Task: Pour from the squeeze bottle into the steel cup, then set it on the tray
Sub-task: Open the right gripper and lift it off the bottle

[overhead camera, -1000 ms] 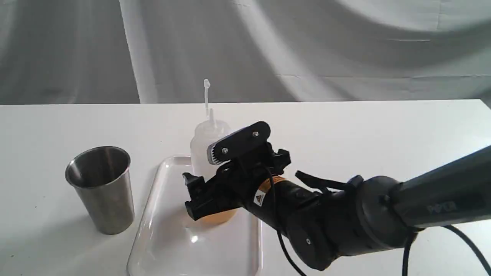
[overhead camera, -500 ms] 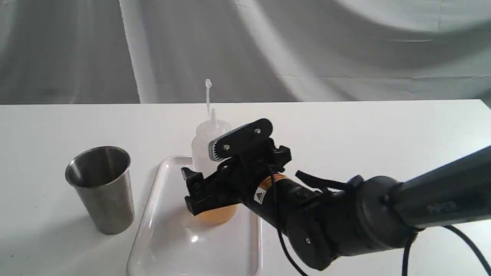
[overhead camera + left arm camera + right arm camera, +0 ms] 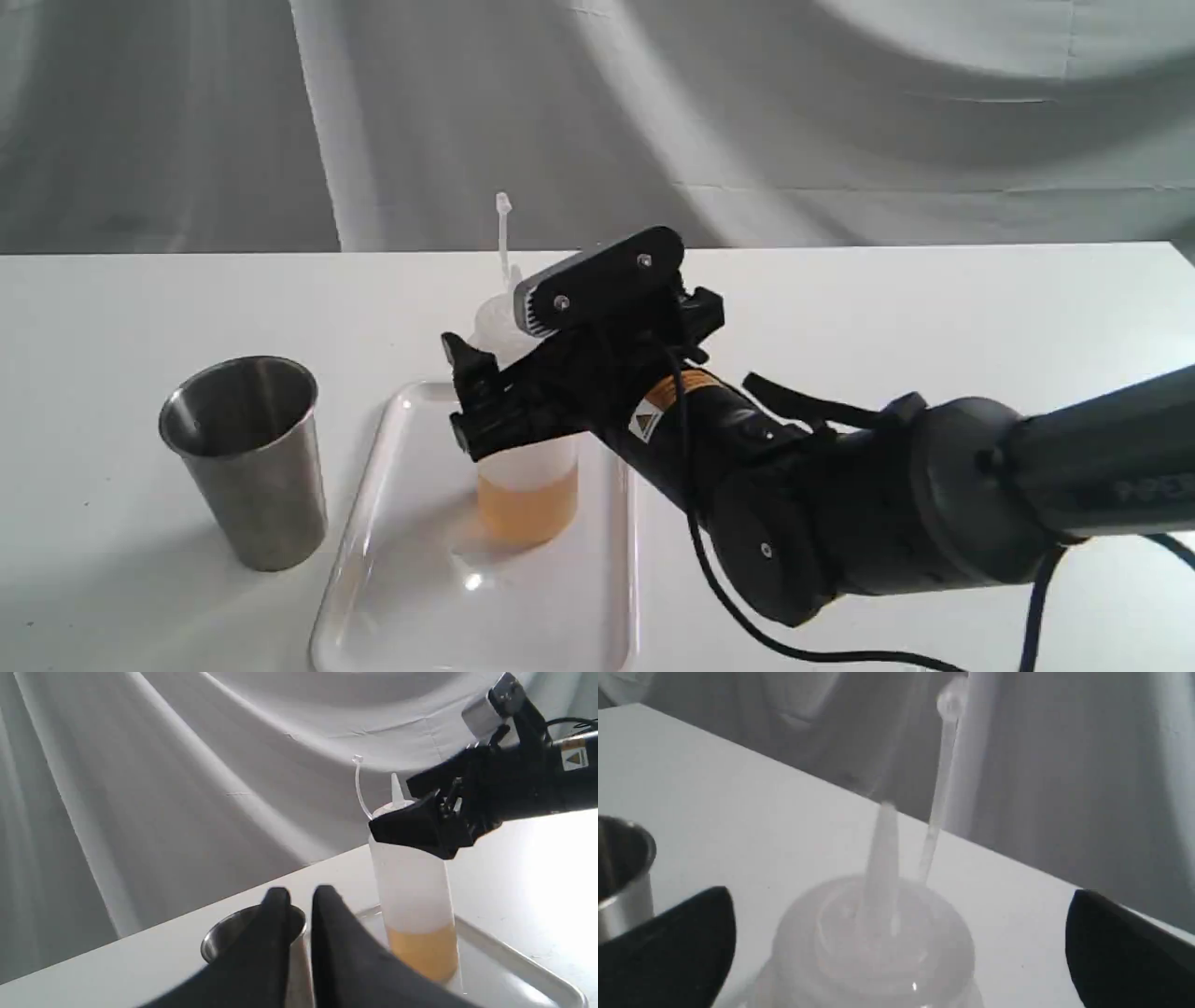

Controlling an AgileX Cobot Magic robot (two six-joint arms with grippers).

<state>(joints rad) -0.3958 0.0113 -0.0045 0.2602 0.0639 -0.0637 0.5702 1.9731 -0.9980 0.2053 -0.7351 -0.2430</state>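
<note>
**Right gripper spread wide around the bottle's cap, bottle standing on the tray**

The right gripper [image 3: 899, 940] is hanging open at the height of the squeeze bottle's [image 3: 527, 476] domed cap. Its two black fingers [image 3: 682, 947] are standing well apart, one on each side of the cap, and the right wrist view is showing clear table between each finger and the plastic. Nothing is being gripped. The thin nozzle [image 3: 882, 858] is pointing straight up between the fingers, and the cap strap [image 3: 504, 233] is rising beside it, taller than the nozzle.

Below the gripper, the bottle is standing upright on the tray [image 3: 359, 532], in the half farther from the exterior camera. Amber liquid [image 3: 527, 509] is filling only its lowest part. The right arm [image 3: 840, 504] is reaching in from the right of the exterior view, its black wrist covering the bottle's shoulder.

The steel cup [image 3: 252, 467] is standing upright on the white table [image 3: 887, 308], just left of the tray and not touching it.

The left gripper [image 3: 301, 896] is showing only in its own wrist view. Its fingers are drawn together with just a thin slit between them and are holding nothing; they are hovering in front of the cup's rim. Grey cloth [image 3: 840, 112] is hanging behind the table.
</note>
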